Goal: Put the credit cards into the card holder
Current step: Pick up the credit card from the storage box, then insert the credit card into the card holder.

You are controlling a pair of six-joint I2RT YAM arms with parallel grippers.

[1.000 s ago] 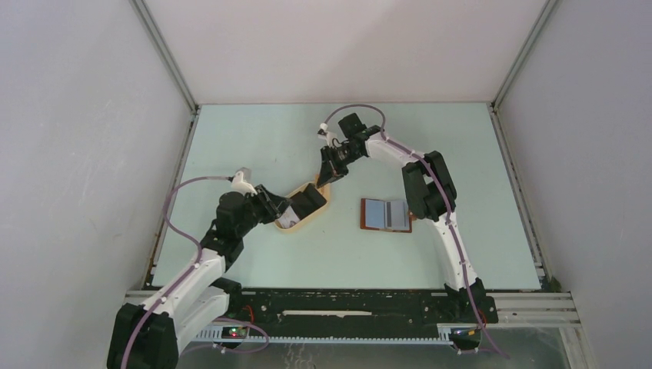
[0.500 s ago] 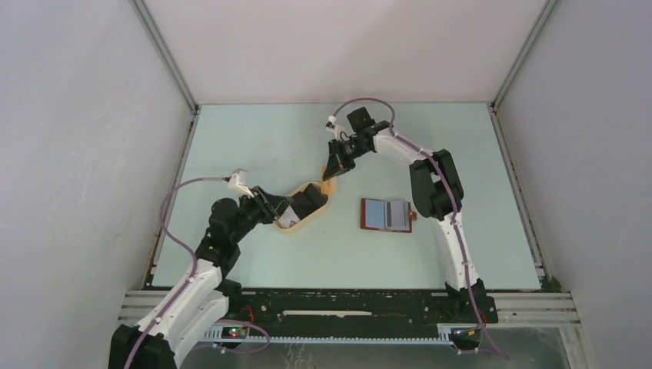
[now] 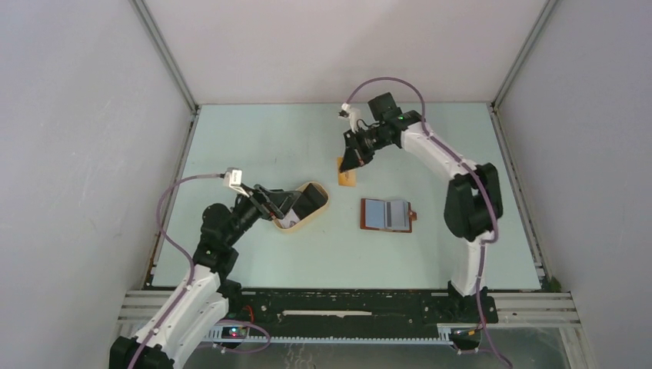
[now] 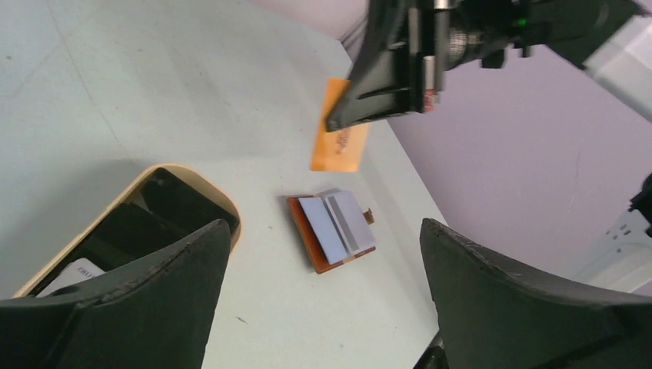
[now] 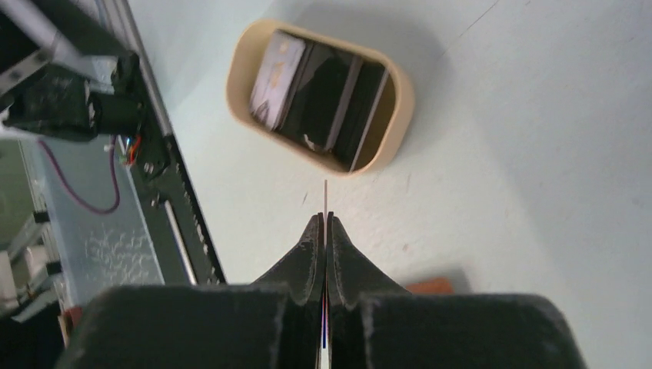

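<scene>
My right gripper (image 3: 354, 159) is shut on an orange credit card (image 3: 347, 174) and holds it in the air, behind and left of the card holder (image 3: 387, 214). In the right wrist view that card (image 5: 326, 198) shows edge-on between the closed fingertips of the right gripper (image 5: 324, 224). The reddish-brown card holder (image 4: 332, 231) lies open and flat, with grey panels showing inside. My left gripper (image 4: 323, 307) stands wide open with nothing in it, by the left end of the beige tray (image 3: 324, 201). A white card (image 5: 278, 71) and dark cards (image 5: 338, 100) remain in the tray.
The oval beige tray (image 5: 401, 100) sits left of the card holder on the pale green table. Grey walls close in the left, back and right sides. The metal rail with the arm bases (image 3: 346, 304) runs along the near edge.
The right gripper has stayed closed on the orange card, lifted it from the tray's far end and carried it right. The left gripper has opened wide and risen.
</scene>
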